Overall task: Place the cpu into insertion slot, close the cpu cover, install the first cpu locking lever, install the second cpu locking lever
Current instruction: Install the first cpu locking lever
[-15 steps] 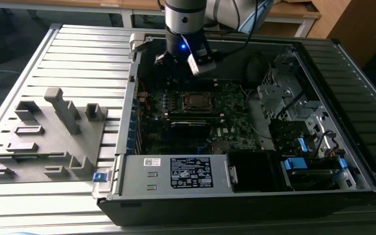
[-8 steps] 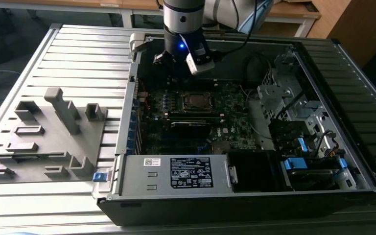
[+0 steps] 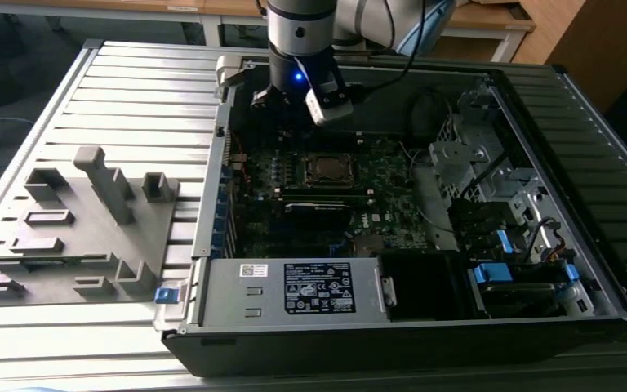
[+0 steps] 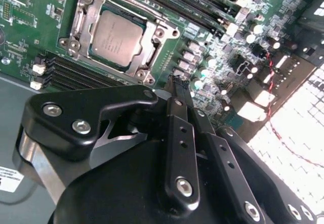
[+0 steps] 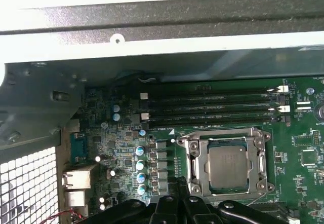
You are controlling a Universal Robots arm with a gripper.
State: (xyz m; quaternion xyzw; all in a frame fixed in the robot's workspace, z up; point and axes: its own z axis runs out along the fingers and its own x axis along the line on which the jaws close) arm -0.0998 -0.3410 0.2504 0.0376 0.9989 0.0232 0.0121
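The cpu (image 4: 114, 37) (image 5: 228, 165) lies flat in the insertion slot (image 3: 328, 169) on the green motherboard, its grey top showing. The silver cpu cover (image 4: 152, 44) (image 5: 195, 158) is down around it, framing the chip. A thin metal lever (image 5: 217, 131) runs along one socket edge; I cannot tell whether it is latched. My gripper (image 4: 177, 84) hangs above the board beside the socket, off the chip, its black fingers together with nothing between them. In the exterior view the gripper (image 3: 286, 100) is over the far part of the open case.
Long black memory slots (image 5: 212, 105) run next to the socket, with capacitors (image 5: 140, 163) beside them. The silver labelled power supply box (image 3: 313, 287) fills the case's near side and drive bays (image 3: 488, 188) its right. A grey fixture block (image 3: 85, 229) stands on the slatted table.
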